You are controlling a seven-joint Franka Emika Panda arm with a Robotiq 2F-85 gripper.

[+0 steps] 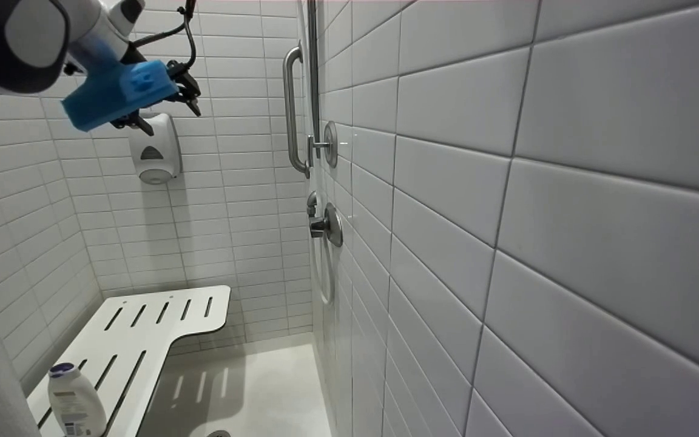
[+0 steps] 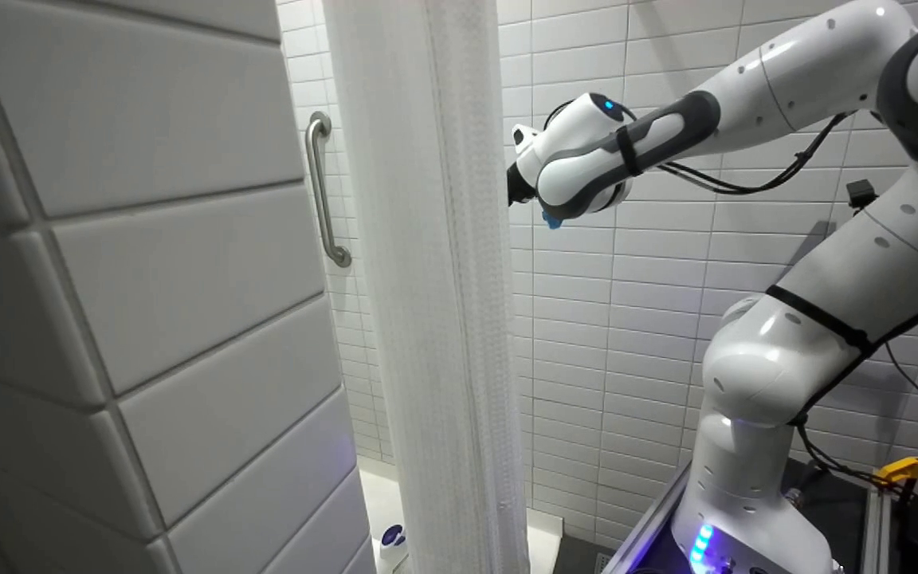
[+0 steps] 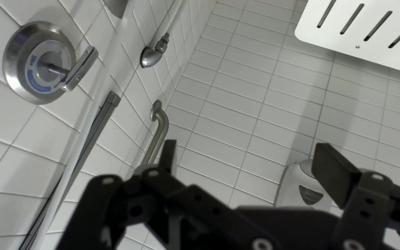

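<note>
Gripper [image 3: 250, 165] released: fingers [image 3: 337, 175] spread wide, white tiled wall [image 3: 241, 104] visible between them. It hangs at 10 o'clock in an exterior view, tips angled down toward 4 to 5 o'clock, with a blue cover [image 1: 116, 94] just behind the fingers.

Nearest item: white soap dispenser [image 1: 156, 149], fixed upright on the tiled wall, its upper part behind the lower fingertip as seen in an exterior view. Wrist view shows it upside down at 4 o'clock, partly hidden by the finger on that side. It lies beyond the tips; exact gap cannot be judged.

Surroundings: slotted bench [image 1: 137, 340] at 8 o'clock in an exterior view, at 2 o'clock in the wrist view. White bottle [image 1: 76, 400] with dark purple cap [image 1: 64, 368] stands upright on it, toward the bench's 7 to 8 o'clock. Steel grab bar [image 1: 290, 109] at 11 o'clock. Round shower valve [image 3: 43, 66] at 10 o'clock in the wrist view. Pale curtain [image 2: 443, 319] hangs from 12 to 6 o'clock in an exterior view, masking the fingers; arm [image 2: 762, 359] mounted at 4 o'clock, base lit blue.
</note>
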